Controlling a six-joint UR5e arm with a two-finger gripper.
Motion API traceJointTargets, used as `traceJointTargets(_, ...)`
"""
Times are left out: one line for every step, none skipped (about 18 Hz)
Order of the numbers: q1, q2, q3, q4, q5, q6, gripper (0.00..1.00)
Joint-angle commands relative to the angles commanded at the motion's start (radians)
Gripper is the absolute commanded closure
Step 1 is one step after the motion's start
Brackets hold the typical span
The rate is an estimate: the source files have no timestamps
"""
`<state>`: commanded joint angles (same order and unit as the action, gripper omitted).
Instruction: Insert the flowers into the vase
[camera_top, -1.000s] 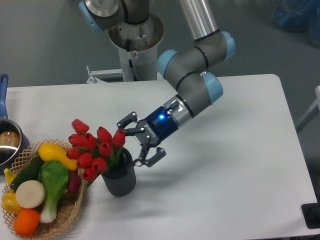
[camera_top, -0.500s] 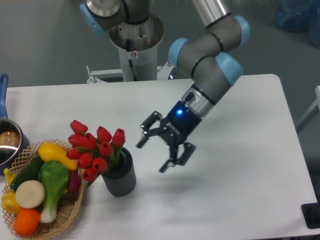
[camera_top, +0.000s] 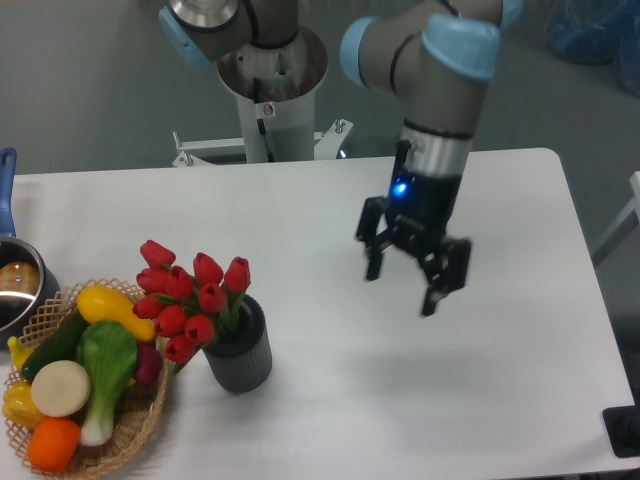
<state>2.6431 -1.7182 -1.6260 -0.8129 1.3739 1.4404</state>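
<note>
Red tulips (camera_top: 190, 296) seated in the dark grey ribbed vase (camera_top: 240, 355), near-left on the white table (camera_top: 300, 220). Stems down inside the rim, long axis tilted, buds fanning up and to the left, overhanging the rim toward the wicker basket (camera_top: 140, 425). Vase upright, just right of that basket of toy vegetables. Steel pot (camera_top: 15, 290) with blue handle at the far-left edge. Gripper (camera_top: 405, 285) well to the right of the vase, above the table, pointing downward, fingers spread apart, nothing between them. Blue light lit on the wrist.
</note>
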Motion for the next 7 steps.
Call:
traceJointTargets(0.000, 0.014, -0.005, -0.003, 0.057, 0.005, 0.00)
traceJointTargets(0.003, 0.028, -0.012, -0.005, 0.098, 0.009, 0.00)
traceJointTargets(0.006, 0.041, -0.018, -0.011, 0.105, 0.011, 0.00)
traceJointTargets(0.012, 0.051, -0.028, -0.023, 0.106, 0.012, 0.00)
traceJointTargets(0.015, 0.061, -0.038, -0.028, 0.103, 0.012, 0.00)
traceJointTargets(0.017, 0.065, -0.044, -0.028, 0.103, 0.012, 0.00)
traceJointTargets(0.017, 0.066, -0.044, -0.031, 0.102, 0.012, 0.00)
